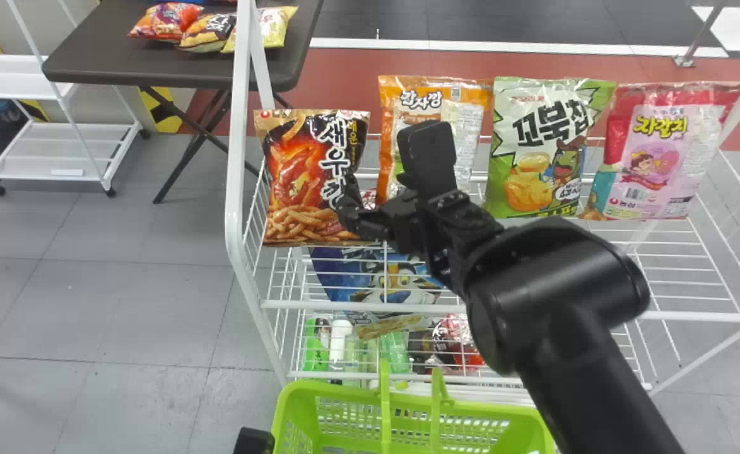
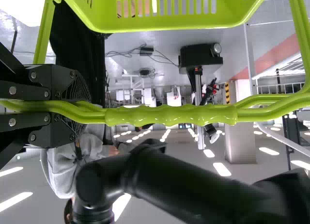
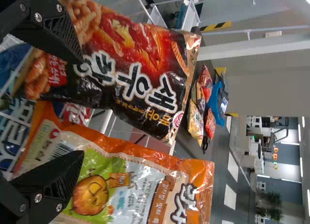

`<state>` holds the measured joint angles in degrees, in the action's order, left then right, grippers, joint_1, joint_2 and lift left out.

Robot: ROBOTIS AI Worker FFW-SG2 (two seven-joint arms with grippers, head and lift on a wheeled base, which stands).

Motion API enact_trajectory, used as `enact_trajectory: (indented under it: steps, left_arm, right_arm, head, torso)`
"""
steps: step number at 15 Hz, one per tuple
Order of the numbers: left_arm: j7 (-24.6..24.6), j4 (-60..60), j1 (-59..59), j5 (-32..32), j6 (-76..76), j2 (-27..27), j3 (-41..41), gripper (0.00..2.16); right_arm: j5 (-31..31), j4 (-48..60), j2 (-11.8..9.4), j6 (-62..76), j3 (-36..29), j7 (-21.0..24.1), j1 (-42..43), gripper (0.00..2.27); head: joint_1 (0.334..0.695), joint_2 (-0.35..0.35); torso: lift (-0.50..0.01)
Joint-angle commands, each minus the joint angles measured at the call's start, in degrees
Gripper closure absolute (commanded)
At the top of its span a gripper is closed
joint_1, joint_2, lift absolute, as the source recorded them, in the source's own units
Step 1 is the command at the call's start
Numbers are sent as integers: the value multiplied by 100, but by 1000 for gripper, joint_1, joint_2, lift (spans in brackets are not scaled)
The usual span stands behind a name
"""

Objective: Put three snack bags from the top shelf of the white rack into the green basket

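Note:
Four snack bags stand in a row on the white rack's top shelf (image 1: 691,316): black (image 1: 294,183), orange (image 1: 470,126), green (image 1: 537,157) and pink (image 1: 666,151). My right gripper (image 1: 385,180) is spread before the black and orange bags. In the right wrist view, the right gripper (image 3: 80,107) is open, one finger over the black bag (image 3: 140,64), the other over the orange bag (image 3: 135,185). The green basket (image 1: 332,394) is below the rack front. At its left is my left gripper (image 1: 253,441); in its wrist view, the left gripper (image 2: 80,111) is shut on the basket handle (image 2: 169,115).
Lower on the rack lie a blue bag (image 1: 344,277) and several small items. The rack's white left post (image 1: 236,157) rises beside the black bag. Behind it stands a dark table (image 1: 105,57) with more snack bags, near a white cart (image 1: 60,151).

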<state>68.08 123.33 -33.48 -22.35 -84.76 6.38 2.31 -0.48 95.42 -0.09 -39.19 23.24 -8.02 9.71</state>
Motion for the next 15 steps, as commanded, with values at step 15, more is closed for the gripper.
enact_trajectory:
  steps: [15]
  left_arm:
    - [12,-318,509,-59,-98,109,366,2118]
  right_arm:
    - [-638,-1764,14,284,304,-657,1314,572]
  head:
    - [695,45]
  torso:
    - [0]
